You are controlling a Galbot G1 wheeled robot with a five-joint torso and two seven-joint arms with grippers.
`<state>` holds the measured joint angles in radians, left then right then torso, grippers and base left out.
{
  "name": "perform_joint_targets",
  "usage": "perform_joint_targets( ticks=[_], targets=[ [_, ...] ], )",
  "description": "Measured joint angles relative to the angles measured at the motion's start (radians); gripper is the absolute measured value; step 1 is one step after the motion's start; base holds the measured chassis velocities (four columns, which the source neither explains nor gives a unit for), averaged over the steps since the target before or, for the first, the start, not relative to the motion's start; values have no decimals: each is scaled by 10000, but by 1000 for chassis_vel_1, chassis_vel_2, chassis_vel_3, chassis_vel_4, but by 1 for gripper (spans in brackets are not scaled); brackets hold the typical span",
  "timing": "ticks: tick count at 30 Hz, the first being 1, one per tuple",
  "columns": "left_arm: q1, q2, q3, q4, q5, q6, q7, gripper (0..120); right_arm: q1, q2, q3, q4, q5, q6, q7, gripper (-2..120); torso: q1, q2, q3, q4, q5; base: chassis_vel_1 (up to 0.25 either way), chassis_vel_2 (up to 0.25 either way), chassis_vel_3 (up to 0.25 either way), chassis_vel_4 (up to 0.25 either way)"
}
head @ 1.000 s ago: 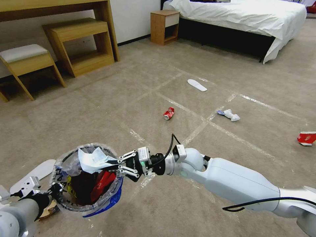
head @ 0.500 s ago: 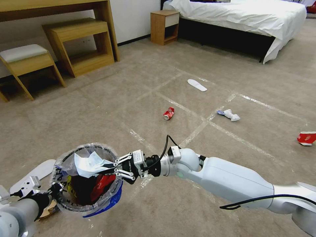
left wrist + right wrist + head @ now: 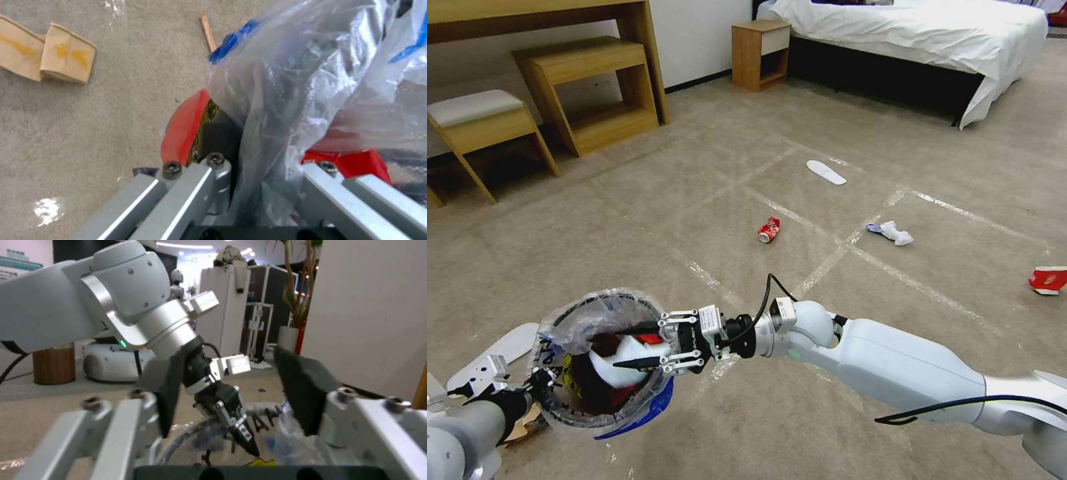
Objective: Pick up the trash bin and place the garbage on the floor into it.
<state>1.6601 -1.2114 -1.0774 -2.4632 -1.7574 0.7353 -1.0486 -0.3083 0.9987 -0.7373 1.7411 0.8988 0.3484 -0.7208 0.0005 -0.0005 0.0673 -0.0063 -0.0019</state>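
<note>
The trash bin (image 3: 560, 327), lined with a crinkled clear bag, hangs low at the left with my left gripper (image 3: 539, 387) shut on its rim (image 3: 186, 130). My right gripper (image 3: 620, 347) is open over the bin's mouth. Just under its fingers, a crumpled white paper (image 3: 617, 367) lies inside on red litter. On the floor (image 3: 694, 200) lie a crushed red can (image 3: 769, 229), a white paper wad (image 3: 892, 233), a white insole (image 3: 826, 172) and a red-white carton (image 3: 1048, 280). Beside the bin are another insole (image 3: 500, 348), a cardboard scrap (image 3: 49, 56) and a wooden stick (image 3: 207, 31).
A wooden desk (image 3: 527, 13), a padded stool (image 3: 480, 127) and a low shelf (image 3: 594, 93) line the far left wall. A nightstand (image 3: 760, 53) and a bed (image 3: 920, 33) stand at the back. Tape strips (image 3: 827, 260) cross the carpet.
My right gripper has opened over the bin, and the white paper it held has dropped inside. The bin and my left arm have stayed put.
</note>
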Motion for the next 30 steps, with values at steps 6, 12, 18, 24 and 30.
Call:
perform_joint_targets(
  ticks=[6,12,18,24,30],
  targets=[
    [-3,-12,9,-22,5,0,6,0,108,59,-146,-29,-1,-10,34,81,0,0,0,0,0,0,0,0,0],
    [-3,-18,-5,-64,-2,0,16,0,142,86,-223,-49,-16,-20,113,98,0,0,0,0,0,0,0,0,0],
    [24,-31,-34,-128,-12,0,19,0,194,156,-259,-55,-40,-21,300,100,0,0,0,0,0,0,0,0,0],
    [55,-51,-64,-153,-14,0,20,0,92,266,387,63,0,-38,769,100,0,-1,1,0,-1,0,0,0,0],
    [103,-196,-108,-217,-14,0,20,0,-1474,555,3487,544,-201,-476,2222,100,0,0,0,2,1,0,0,0,0]
  ],
)
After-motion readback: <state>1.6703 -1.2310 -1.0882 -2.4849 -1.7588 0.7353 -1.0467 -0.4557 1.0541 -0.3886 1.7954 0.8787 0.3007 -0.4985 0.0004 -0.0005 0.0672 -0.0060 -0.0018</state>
